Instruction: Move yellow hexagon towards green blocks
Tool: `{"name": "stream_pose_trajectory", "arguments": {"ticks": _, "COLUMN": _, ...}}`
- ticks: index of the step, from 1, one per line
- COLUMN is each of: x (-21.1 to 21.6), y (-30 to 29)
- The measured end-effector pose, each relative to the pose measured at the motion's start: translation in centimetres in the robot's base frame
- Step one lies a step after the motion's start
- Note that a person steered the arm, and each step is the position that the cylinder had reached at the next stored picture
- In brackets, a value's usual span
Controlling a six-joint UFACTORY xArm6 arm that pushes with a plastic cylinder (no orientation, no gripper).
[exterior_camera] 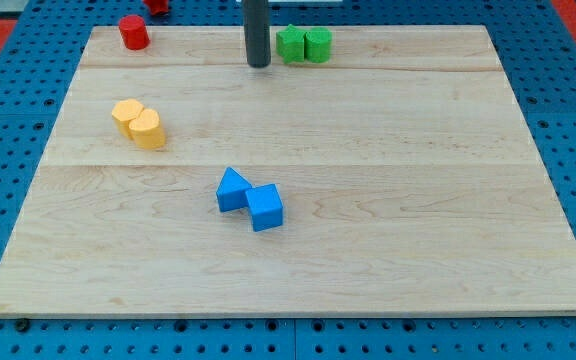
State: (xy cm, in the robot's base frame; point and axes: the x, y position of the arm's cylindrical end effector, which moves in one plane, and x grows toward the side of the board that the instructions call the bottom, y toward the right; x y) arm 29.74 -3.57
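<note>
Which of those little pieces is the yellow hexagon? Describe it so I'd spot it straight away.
Start at the wooden board and go to its left side, about a third of the way down. Two yellow blocks touch there; the yellow hexagon is the upper-left one, with flat facets. Its neighbour, the yellow heart, has a notch on top. My tip is far off, just left of the green blocks.

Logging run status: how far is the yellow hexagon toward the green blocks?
Done: nothing visible; the yellow hexagon sits at the view's left touching a yellow heart, far from the green blocks. In hand: my tip rests just left of the greens, not near the hexagon. Left: the whole push toward the upper right.
</note>
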Motion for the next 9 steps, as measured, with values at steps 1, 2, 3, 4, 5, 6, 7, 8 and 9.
{"name": "stream_pose_trajectory", "arguments": {"ticks": 1, "x": 8.9, "y": 2.5}}
{"name": "stream_pose_trajectory", "arguments": {"ticks": 2, "x": 13.9, "y": -3.6}}
{"name": "stream_pose_trajectory", "arguments": {"ticks": 3, "x": 17.2, "y": -10.3}}
{"name": "stream_pose_trajectory", "arguments": {"ticks": 4, "x": 15.9, "y": -20.0}}
{"name": "stream_pose_trajectory", "arguments": {"ticks": 5, "x": 11.3, "y": -20.7}}
{"name": "stream_pose_trajectory", "arguments": {"ticks": 6, "x": 7.5, "y": -16.8}}
{"name": "stream_pose_trajectory", "arguments": {"ticks": 7, "x": 6.9, "y": -10.3}}
{"name": "stream_pose_trajectory", "arguments": {"ticks": 8, "x": 6.3, "y": -7.8}}
{"name": "stream_pose_trajectory", "arguments": {"ticks": 9, "x": 5.1, "y": -8.2}}
